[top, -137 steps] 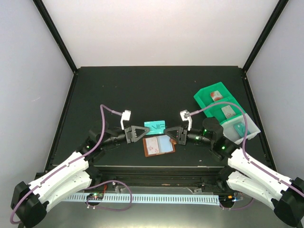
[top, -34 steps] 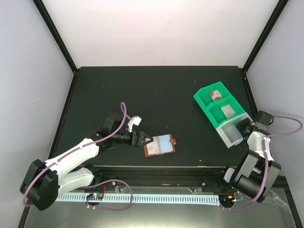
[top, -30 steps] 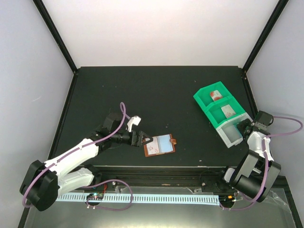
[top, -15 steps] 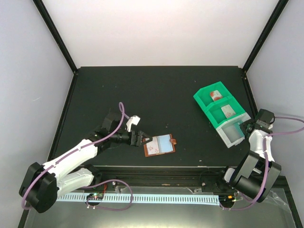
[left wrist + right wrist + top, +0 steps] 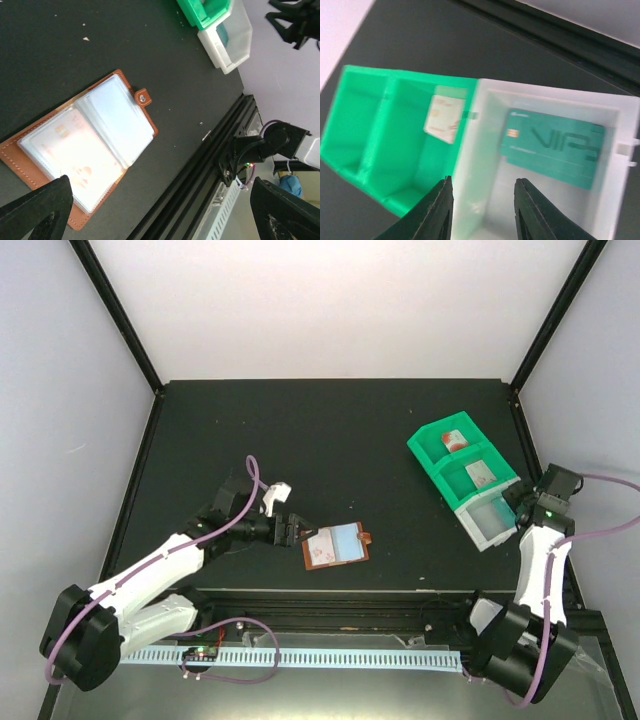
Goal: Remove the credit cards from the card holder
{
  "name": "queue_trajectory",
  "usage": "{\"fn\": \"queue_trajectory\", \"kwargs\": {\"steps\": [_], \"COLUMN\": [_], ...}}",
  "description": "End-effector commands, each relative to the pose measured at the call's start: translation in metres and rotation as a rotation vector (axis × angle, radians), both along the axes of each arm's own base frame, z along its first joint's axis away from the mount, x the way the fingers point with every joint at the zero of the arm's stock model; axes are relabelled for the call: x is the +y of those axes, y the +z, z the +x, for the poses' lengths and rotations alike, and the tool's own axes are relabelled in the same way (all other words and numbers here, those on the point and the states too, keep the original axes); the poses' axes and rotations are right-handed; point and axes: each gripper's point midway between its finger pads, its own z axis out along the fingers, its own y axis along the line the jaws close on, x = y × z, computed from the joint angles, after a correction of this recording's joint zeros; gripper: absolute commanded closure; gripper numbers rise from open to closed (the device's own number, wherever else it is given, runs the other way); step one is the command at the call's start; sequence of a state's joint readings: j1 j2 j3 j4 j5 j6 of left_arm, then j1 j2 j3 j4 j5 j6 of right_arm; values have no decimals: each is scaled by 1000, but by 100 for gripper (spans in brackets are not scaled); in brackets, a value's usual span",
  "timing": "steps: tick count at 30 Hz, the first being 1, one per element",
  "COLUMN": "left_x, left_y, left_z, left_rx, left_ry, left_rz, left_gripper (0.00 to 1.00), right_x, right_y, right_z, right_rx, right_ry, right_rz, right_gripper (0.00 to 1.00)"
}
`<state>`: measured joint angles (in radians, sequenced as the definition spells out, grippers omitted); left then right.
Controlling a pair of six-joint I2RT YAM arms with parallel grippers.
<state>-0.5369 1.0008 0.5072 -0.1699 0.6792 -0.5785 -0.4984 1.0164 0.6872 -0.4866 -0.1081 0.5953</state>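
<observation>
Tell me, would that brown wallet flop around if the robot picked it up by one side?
Probably floppy: the card holder lies open flat like a book, so it would likely fold at its middle. Its clear pockets look shiny, so a grip there might slip. It looks thin, so it is probably light.

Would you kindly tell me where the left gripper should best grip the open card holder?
Probably the brown leather border of the card holder facing the left gripper, approached low from that side: it lies open and flat, and there no pocket is covered.
</observation>
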Motion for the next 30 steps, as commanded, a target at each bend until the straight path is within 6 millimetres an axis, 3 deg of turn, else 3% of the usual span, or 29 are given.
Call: {"fn": "queue_trajectory", "kwargs": {"steps": [1,7,14,30], "left_x": [9,19,24,10], "left_y": [-6,-16,-29,-58], "left_z": [7,9,13,12], "left_rx": [-2,24,53,162], "left_ry": [60,120,186,233], "left_rz": [45,90,95,-48], "left_gripper": [2,3,5,12], "right_x": [25,80,152,279], "right_y": [40,55,53,-19], "right_z": [11,15,12,-23], "right_rx": [-91,-120,-153,-54], "right_ry": [124,329,564,1022], "right_rz": [-33,4,72,248], "right_gripper": [64,64,63,61]}}
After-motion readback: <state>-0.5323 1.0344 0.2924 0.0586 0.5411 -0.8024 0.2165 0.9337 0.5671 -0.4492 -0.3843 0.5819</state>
